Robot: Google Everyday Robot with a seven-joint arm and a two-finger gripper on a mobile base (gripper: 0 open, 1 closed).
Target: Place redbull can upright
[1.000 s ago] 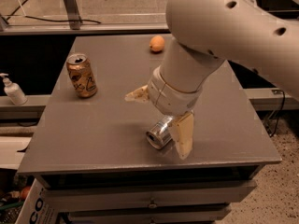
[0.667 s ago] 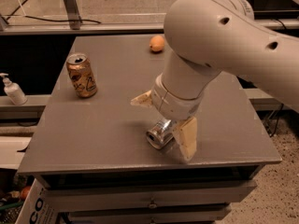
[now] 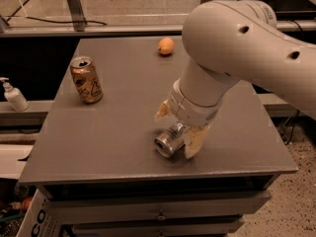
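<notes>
The redbull can (image 3: pixel 169 140), slim and silver, lies on its side on the grey table (image 3: pixel 113 132) near the front edge, its end facing front-left. My gripper (image 3: pixel 178 127) reaches down over it from the big white arm. Its two cream fingers (image 3: pixel 195 140) sit on either side of the can and are still closing on it. The can rests on the table top. The far part of the can is hidden under the wrist.
A wider gold-bronze can (image 3: pixel 87 80) stands upright at the table's left. An orange fruit (image 3: pixel 166 46) lies at the back middle. A white pump bottle (image 3: pixel 14 96) stands on a ledge left of the table. Drawers sit below the front edge.
The two fingers are drawing together from a wide spread toward the sides of the lying can. The arm has shifted slightly. The can has stayed where it was.
</notes>
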